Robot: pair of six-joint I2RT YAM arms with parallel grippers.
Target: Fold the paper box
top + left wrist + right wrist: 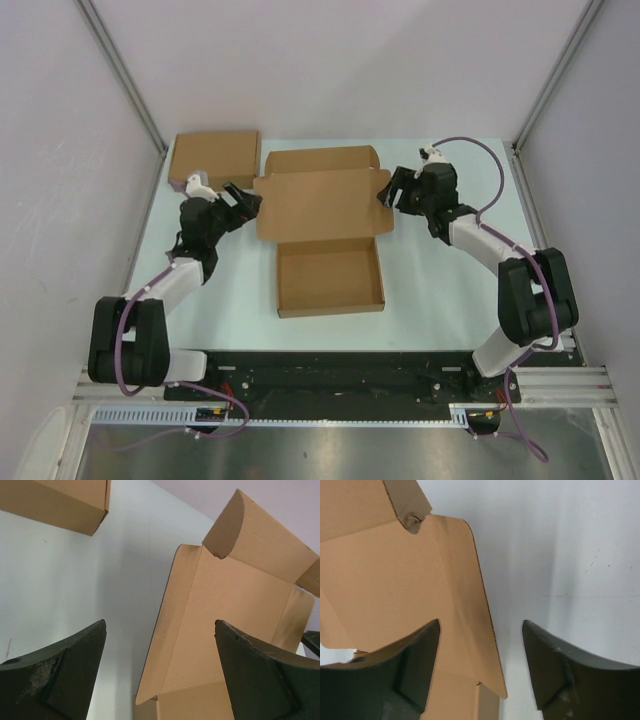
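Up at about 10 o'clock on the surface there's a second, ready-closed flat brown cardboard box [213, 160]. It lies right behind the wrist of the black left hand [243, 200] and apart from the box in the middle. Purple cables [470, 143] loop off both arms. The surface [440, 290] is a pale mint-white sheet, boxed in by plain white walls [350, 60] with slanted aluminium posts [125, 75] at the far corners.

The brown die-cut cardboard paper box [330, 280] sits dead centre. Its tray half, at 6 o'clock, has its low walls standing. The big lid panel [320, 205] is tipped up from the tray's far edge. There's a front flap [320, 160] beyond it at 12 o'clock and a rounded side tab [250, 530] sticking up at one corner.

The left hand is at 9 o'clock of the lid with its dark fingers [65, 675] spread wide and gripping nothing; the lid's edge is just ahead of the gap. The black right hand [392, 192] is at 3 o'clock, also spread. The lid's narrow side flap [475, 620] lines up with its gap, but I can't tell if a finger actually touches it.
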